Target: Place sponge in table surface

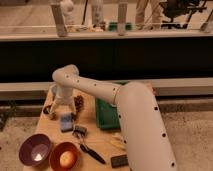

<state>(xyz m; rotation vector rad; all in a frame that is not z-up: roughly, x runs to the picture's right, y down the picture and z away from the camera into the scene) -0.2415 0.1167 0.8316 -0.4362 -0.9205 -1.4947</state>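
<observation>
The light-blue sponge (66,122) lies flat on the light tan table surface (47,131), left of the middle. My gripper (59,108) hangs at the end of the white arm, just above and behind the sponge, near the table's back left corner. Its fingers look spread apart and hold nothing. The sponge sits just in front of the fingertips, apart from them.
A green tray (107,114) stands to the right of the sponge. A purple bowl (35,149) and an orange bowl (64,158) sit at the front left. A black-handled utensil (88,148), a flat black block (119,160) and a brown lumpy object (79,102) also lie on the table.
</observation>
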